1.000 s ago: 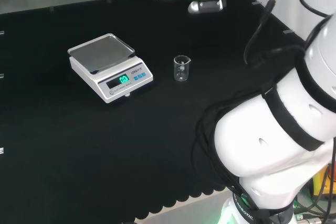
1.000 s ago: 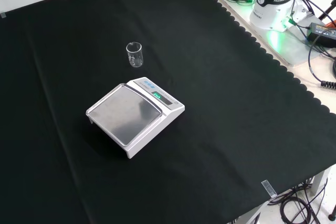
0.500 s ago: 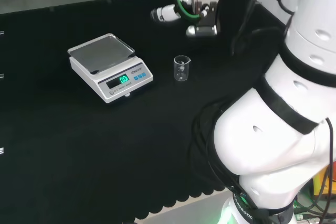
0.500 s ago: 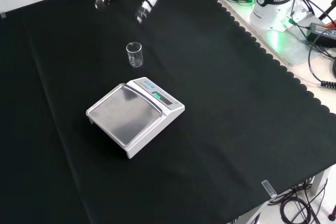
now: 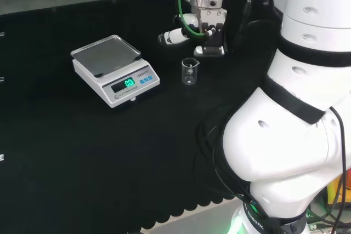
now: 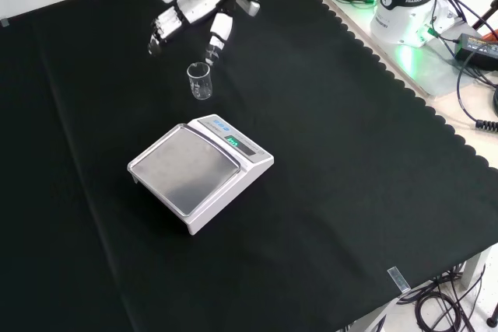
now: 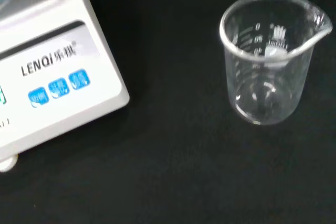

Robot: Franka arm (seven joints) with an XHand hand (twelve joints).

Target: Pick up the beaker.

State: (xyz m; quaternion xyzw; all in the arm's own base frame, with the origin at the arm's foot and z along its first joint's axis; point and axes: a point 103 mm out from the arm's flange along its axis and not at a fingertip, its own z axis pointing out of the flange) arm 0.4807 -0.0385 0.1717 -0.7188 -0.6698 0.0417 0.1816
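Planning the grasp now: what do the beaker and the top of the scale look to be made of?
The beaker looks like clear glass, though clear plastic is possible: the cloth shows through its wall, it carries white printed marks, and its rim has a pouring lip. The scale has a white, matte, plastic-looking body. Its pan looks like brushed grey metal with a dull sheen.
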